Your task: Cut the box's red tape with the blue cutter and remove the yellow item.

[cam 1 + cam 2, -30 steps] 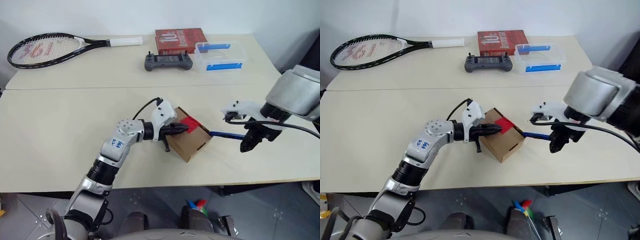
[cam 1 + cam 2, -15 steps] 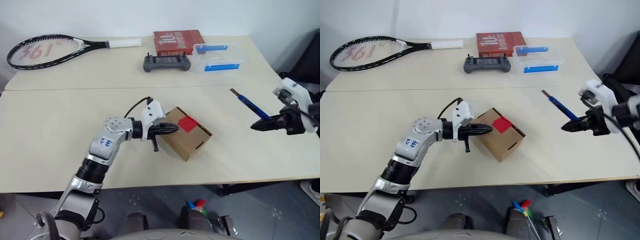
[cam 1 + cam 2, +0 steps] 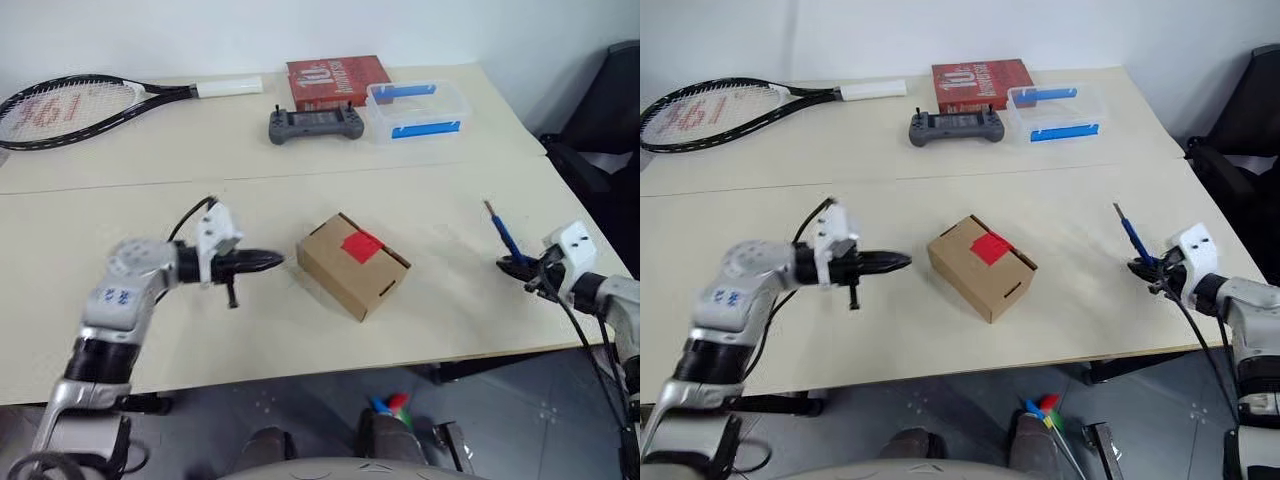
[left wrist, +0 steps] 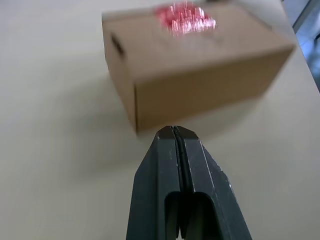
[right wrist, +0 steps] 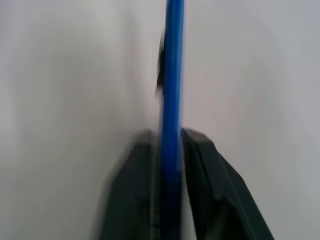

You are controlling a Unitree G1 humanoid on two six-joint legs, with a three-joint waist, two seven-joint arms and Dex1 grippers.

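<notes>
I see brown carton [image 3: 353,265] mid-tabletop [image 3: 120,210], red tape [image 3: 361,245] on top seam, flaps shut. My left claw [image 3: 268,262] pinched shut, empty, just beside carton, apart. My right claw [image 3: 1143,268] near right tabletop edge, fingers around blue cutter [image 3: 503,236], grip looks slack. Likely step: parking cutter. Next: open flaps for yellow item. Open room around carton.

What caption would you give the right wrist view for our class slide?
The blue cutter runs up between the right gripper's two black fingers, over the pale table.
</notes>
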